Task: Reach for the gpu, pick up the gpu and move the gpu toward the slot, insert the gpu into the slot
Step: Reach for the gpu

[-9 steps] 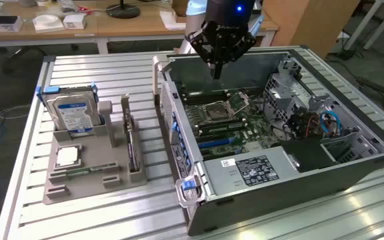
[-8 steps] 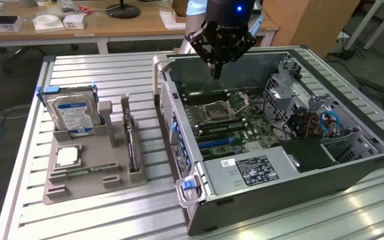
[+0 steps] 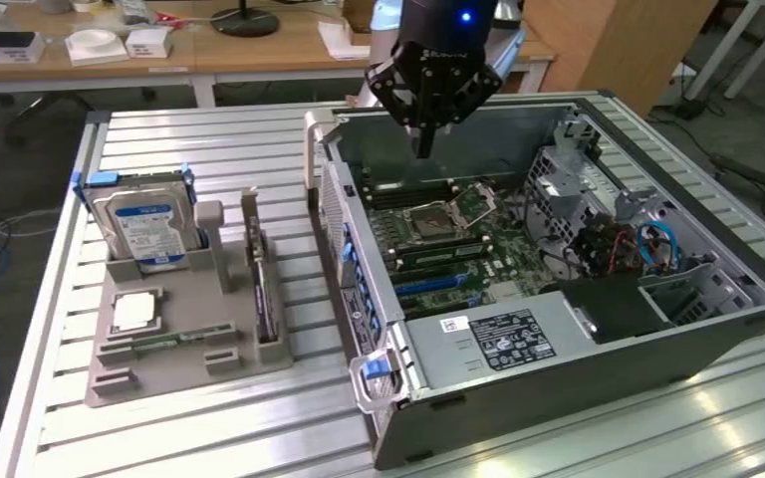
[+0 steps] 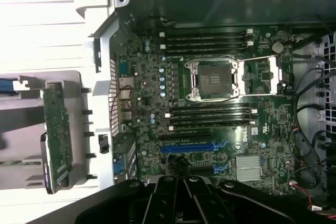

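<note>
The work surface is a slatted metal table [image 3: 37,329], with wooden desks [image 3: 223,50] behind it in the exterior view.

**Exterior view, from its left to its right**
- A grey holder [image 3: 183,358] lies on the table. It carries a blue-labelled hard drive [image 3: 150,224] standing upright and a square processor chip [image 3: 134,311] lying flat in front of it.
- The gpu [image 3: 267,299] stands on edge in the channel on the holder's side nearest the case. In this view it shows as a thin dark strip.
- An open computer case [image 3: 596,349] lies on its side just beside the holder, with the motherboard facing up.
- The blue slot [image 3: 429,284] lies across the board, between the processor socket [image 3: 433,217] and the labelled power supply [image 3: 502,339].
- The gripper [image 3: 425,149] hangs above the far end of the case interior, pointing down. It is well apart from the gpu.

**Wrist view**
- This view looks straight down onto the board.
- The gpu [image 4: 56,135] shows its green circuit edge here, seated in the grey holder [image 4: 79,129] outside the case wall.
- The blue slot [image 4: 189,148] is seen along its full length.
- The gripper [image 4: 179,182] has its black fingers drawn together with nothing between them.
- The processor socket [image 4: 212,80] is open, with memory slots on either side of it.
</note>
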`<action>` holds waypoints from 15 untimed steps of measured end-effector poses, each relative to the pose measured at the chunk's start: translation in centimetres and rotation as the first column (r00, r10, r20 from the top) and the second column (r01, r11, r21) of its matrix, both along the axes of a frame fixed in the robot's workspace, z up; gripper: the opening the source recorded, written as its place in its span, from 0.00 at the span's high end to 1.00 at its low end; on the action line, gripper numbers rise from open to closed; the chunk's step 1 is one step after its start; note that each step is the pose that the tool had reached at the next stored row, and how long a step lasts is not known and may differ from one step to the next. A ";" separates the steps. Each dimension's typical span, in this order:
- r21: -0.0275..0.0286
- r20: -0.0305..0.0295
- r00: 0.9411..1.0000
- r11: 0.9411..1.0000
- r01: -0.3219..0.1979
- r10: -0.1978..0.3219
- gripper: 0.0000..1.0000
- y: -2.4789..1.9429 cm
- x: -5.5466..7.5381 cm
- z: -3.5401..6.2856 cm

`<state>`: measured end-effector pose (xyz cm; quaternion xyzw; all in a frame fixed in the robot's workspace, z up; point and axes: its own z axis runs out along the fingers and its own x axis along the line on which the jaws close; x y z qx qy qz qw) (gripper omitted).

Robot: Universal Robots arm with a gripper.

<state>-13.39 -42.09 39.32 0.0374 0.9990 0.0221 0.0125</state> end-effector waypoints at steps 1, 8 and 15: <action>0.000 0.000 1.000 1.000 0.000 0.000 0.90 0.00 -0.3 0.00; 0.000 0.000 1.000 1.000 0.000 0.000 0.90 0.00 -2.3 0.00; 0.000 0.000 1.000 1.000 0.000 0.000 0.90 0.00 -4.4 0.00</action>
